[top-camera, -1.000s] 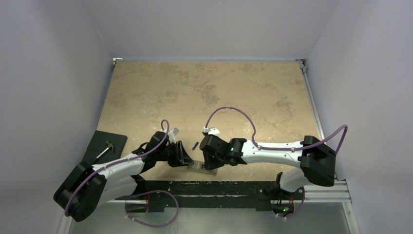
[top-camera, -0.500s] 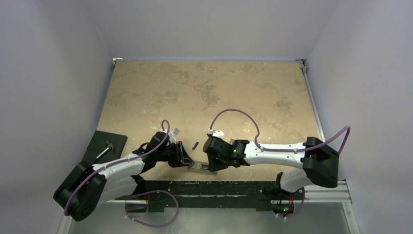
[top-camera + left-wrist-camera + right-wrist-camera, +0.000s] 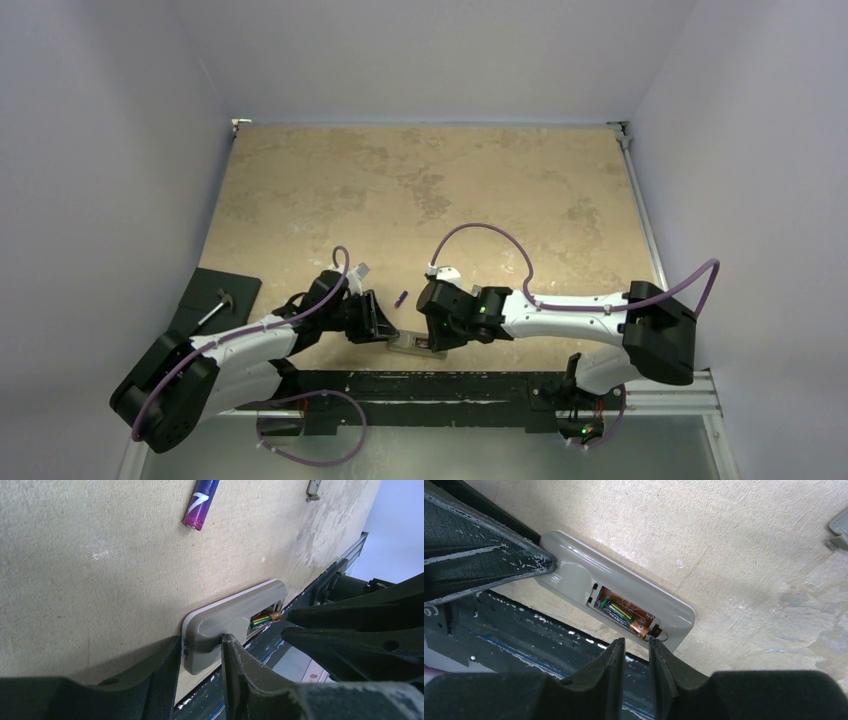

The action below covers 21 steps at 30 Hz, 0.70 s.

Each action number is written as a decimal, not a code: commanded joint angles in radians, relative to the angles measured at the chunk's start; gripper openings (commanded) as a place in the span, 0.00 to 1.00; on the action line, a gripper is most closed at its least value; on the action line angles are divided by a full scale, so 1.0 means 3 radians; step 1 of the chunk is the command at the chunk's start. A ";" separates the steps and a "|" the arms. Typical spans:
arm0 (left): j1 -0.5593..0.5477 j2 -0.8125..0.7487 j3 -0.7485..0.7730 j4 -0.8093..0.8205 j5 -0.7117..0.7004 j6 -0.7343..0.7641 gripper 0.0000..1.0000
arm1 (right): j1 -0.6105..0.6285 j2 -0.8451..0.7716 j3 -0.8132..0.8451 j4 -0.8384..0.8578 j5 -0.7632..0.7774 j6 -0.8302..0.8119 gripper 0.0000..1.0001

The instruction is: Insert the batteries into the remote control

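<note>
My left tool (image 3: 201, 639) clamps one end of the remote control (image 3: 574, 575) on the bench (image 3: 75, 580), while my right tool (image 3: 636, 642), barely parted and empty, touches its edge by the brown battery (image 3: 624, 614) in the recess, the purple battery (image 3: 201, 502) lying nearby.

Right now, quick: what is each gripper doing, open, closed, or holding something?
Left gripper: closed on the remote control.
Right gripper: jaws narrowly apart at the brown battery; a grip cannot be told.

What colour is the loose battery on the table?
The loose battery is purple shading to blue, with a white streak; left wrist view shows it best.
</note>
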<state>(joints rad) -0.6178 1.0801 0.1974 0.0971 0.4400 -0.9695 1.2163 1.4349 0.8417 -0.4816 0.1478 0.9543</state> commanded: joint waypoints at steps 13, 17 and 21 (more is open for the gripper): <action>-0.0059 0.0038 -0.0055 -0.0005 -0.0043 0.0014 0.33 | -0.0015 0.0075 0.0023 0.0101 0.0107 0.0061 0.28; -0.0062 0.0030 -0.0062 0.0007 -0.0043 0.0010 0.33 | -0.0015 0.0094 0.0028 0.0117 0.0098 0.0051 0.26; -0.0067 0.0031 -0.0060 0.0009 -0.0045 0.0015 0.33 | -0.0015 0.0129 0.0047 0.0125 0.0084 0.0033 0.25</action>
<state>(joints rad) -0.6243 1.0805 0.1974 0.1005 0.4377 -0.9691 1.2163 1.4567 0.8417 -0.4625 0.1478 0.9539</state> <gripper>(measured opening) 0.337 0.258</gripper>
